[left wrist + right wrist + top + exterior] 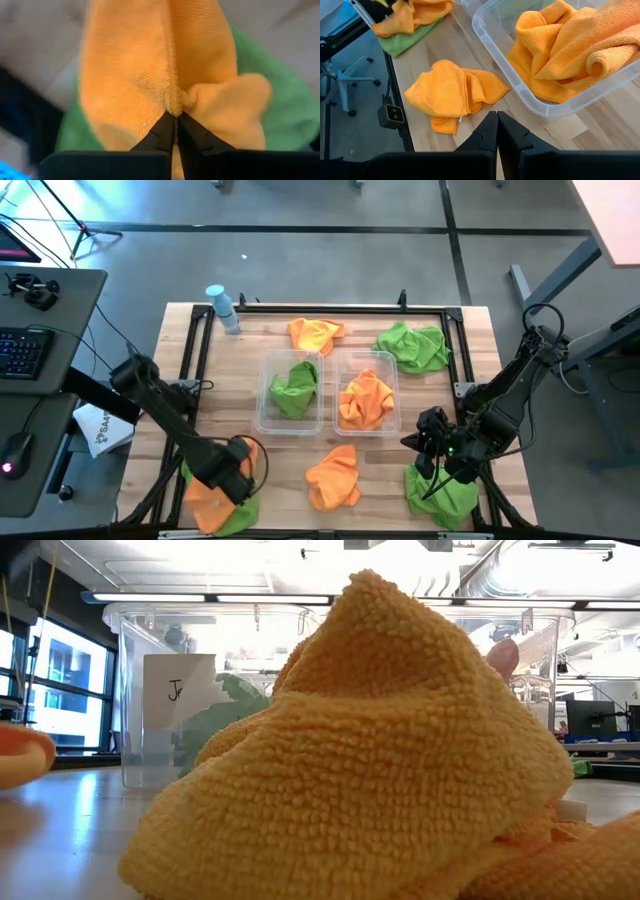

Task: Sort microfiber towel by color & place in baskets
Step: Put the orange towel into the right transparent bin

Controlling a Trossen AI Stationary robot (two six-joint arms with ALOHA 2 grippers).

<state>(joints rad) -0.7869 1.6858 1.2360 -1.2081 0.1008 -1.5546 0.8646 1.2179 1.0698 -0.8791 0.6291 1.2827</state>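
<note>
Wooden tabletop [260,445], near-left corner: left gripper [175,116] pinched shut on a fold of the orange towel [145,75] lying over a green towel [280,115]; soft, light, best gripped at raised folds; right gripper [496,116] closed, empty.

you've got a light wood table [250,450] with a black frame round its edges. two clear bins sit side by side mid-table: left bin [268,412] holds a green towel [295,390], right bin [390,395] an orange towel [366,402]. loose on the wood: orange cloth [314,333] far centre, green cloth [414,346] far right, orange cloth [334,477] near centre, green cloth [443,495] near right, orange-over-green pile [205,500] near left. pale-blue bottle [222,308] at the far left corner.
</note>
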